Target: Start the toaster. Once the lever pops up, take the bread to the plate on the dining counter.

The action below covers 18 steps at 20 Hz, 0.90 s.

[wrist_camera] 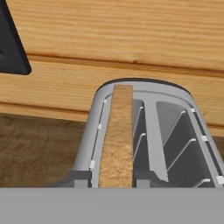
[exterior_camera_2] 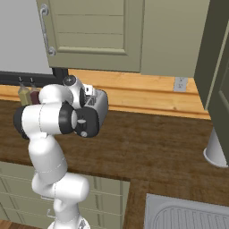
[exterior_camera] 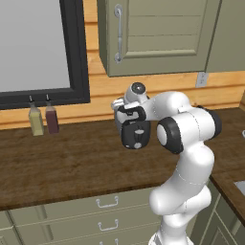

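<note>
Item: toaster (wrist_camera: 144, 131), silver-white, two slots. It stands on the brown wood counter (exterior_camera: 72, 162) against the far plank wall (wrist_camera: 131, 39), directly ahead of the hand. In the left base view its black end panel sits just behind the wrist.

Item: bread (wrist_camera: 117, 135), one tan slice standing on edge in the left slot, top crust above the slot rim. The right slot holds only wire guides.

Item: gripper (exterior_camera: 135, 135), poised close over the toaster's near end. Its fingertips are hidden, so how far the fingers stand apart cannot be told; nothing is seen held.

Item: two bottles (exterior_camera: 43, 119), far left by the window frame, well apart from the work.

Hazards, as judged:
- A grab at the crust may pinch only the thin edge; the slice could tilt and jam against the wire guides.
- A fingertip landing on the slot wall would push the light toaster along the counter.
- Lifting at an angle could drag the slice against the rim and drop it.
</note>
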### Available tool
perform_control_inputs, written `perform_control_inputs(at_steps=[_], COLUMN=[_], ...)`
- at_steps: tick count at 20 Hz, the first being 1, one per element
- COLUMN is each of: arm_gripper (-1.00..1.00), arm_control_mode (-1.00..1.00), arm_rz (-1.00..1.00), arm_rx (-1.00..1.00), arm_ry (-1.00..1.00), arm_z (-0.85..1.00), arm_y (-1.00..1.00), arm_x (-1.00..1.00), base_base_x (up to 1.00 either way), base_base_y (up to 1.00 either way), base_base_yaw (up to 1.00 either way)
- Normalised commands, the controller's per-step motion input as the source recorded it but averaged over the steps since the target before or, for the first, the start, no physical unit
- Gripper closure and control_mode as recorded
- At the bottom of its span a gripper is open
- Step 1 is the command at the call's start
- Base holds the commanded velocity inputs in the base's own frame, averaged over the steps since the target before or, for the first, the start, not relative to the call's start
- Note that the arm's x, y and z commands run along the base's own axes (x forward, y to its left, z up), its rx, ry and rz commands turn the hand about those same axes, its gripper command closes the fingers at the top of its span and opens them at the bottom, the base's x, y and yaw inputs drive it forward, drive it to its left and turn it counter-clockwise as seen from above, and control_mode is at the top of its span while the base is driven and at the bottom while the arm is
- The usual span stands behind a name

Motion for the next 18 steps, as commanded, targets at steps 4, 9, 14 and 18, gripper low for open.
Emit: perform_control_inputs(at_steps=[4,9,14,18], arm_gripper=[1.0,1.0,1.0,1.0], arm_control_mode=[-1.0,-1.0,-1.0,-1.0], arm_rz=[0.0,0.0,0.0,0.0], arm_rx=[0.0,0.0,0.0,0.0], arm_ry=[0.0,0.0,-0.01,0.0], arm_z=[-0.15,-0.07,0.14,0.41], arm_y=[0.0,0.0,0.0,0.0], arm_x=[0.0,0.0,-0.21,-0.34], base_base_x=[0.0,0.0,0.0,0.0], base_base_y=[0.0,0.0,0.0,0.0], base_base_yaw=[0.0,0.0,0.0,0.0])
